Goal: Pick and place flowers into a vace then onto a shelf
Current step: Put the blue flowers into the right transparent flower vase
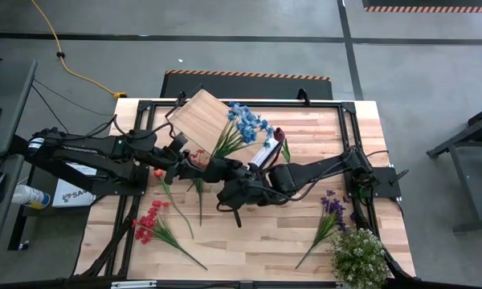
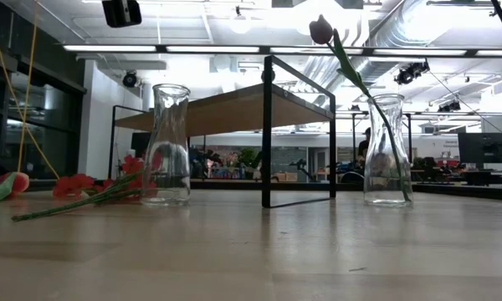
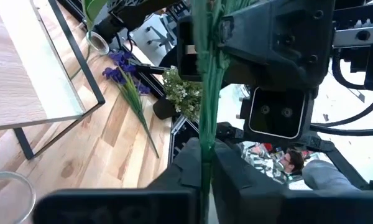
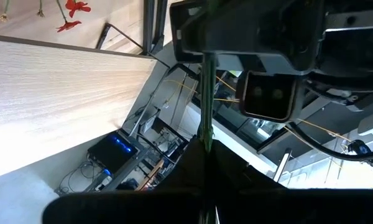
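In the high view both grippers meet above the table's middle: my left gripper (image 1: pixel 199 171) comes from the left and my right gripper (image 1: pixel 229 183) from the right. Both are shut on the green stem of the blue flower spray (image 1: pixel 245 122), whose blooms lie toward the shelf (image 1: pixel 199 119). The dark red tulip (image 2: pixel 320 29) stands in the right glass vase (image 2: pixel 386 150); the left vase (image 2: pixel 167 144) holds nothing. The orange tulip (image 1: pixel 158 172), red spray (image 1: pixel 149 221) and purple spray (image 1: pixel 331 205) lie flat on the table. My left gripper pinches the blue spray's bundled green stem (image 3: pixel 205 155) between its two fingers, which lie across it. The spray is lifted clear of the table. The stem runs on to the right gripper facing it. My right gripper pinches the thin lower end of the same stem (image 4: pixel 205 127) between its two fingers, facing the left gripper. The stem stretches straight between the two grippers.
The bushy pale plant (image 1: pixel 357 257) stands at the table's near right corner. The shelf's black frame legs (image 2: pixel 268 134) stand between the two vases. Another green stem (image 1: pixel 199 205) lies below the grippers. Bare wood lies along the near edge (image 1: pixel 249 249).
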Motion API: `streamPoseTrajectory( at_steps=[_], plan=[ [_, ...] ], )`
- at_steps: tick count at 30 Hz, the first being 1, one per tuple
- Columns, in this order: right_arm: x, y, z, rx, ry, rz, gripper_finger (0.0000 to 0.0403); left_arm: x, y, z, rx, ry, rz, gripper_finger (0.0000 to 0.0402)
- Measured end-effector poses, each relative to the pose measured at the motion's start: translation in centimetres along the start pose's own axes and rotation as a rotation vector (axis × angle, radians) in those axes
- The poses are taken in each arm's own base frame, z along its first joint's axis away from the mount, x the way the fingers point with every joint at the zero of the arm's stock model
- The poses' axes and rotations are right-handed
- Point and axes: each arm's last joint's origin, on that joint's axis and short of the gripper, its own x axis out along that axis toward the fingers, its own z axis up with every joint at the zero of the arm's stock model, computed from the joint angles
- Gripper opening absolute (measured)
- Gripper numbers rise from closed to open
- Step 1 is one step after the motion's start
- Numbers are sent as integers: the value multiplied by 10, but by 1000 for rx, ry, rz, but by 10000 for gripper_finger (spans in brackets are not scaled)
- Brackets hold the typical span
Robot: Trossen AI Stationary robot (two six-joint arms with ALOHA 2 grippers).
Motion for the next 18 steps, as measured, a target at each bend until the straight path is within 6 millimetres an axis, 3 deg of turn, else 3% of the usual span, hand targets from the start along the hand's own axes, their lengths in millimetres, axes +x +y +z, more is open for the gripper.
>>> streamPoseTrajectory(
  at_steps=[9,18],
  plan=[
    [0,0,0,1,1,-1,3,0,0,0,33,6,-1,45],
    [0,0,0,68,5,-1,38,0,1,0,67,0,9,45]
  ],
)
